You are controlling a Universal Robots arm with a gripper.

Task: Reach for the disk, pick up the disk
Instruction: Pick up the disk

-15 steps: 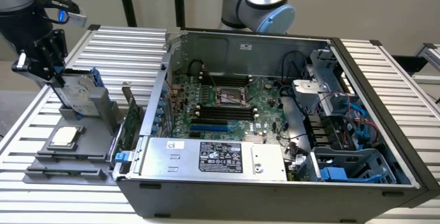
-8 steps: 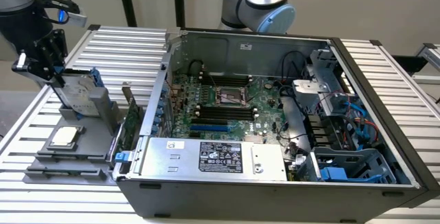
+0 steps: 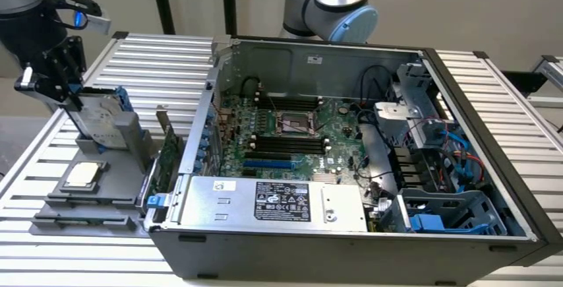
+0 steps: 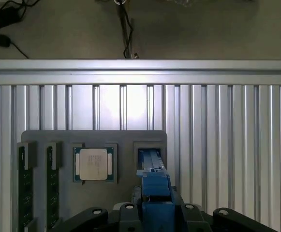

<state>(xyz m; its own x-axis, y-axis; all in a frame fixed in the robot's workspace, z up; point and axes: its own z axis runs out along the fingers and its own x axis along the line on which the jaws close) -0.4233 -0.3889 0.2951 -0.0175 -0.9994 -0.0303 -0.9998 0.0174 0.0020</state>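
Patience pays here: the gripper (image 3: 78, 102) looks clamped on the top edge of the disk (image 3: 104, 119), which stands on edge in a slot of the grey holder (image 3: 53, 218), to the exterior view's left of the computer case (image 3: 352, 247). I judge a straight pull along the slot, without twisting, best, so the blue rails neither snag nor jolt the chip (image 3: 82, 175) in that holder. Inside the case, the black label (image 3: 283, 201) is too small to read.
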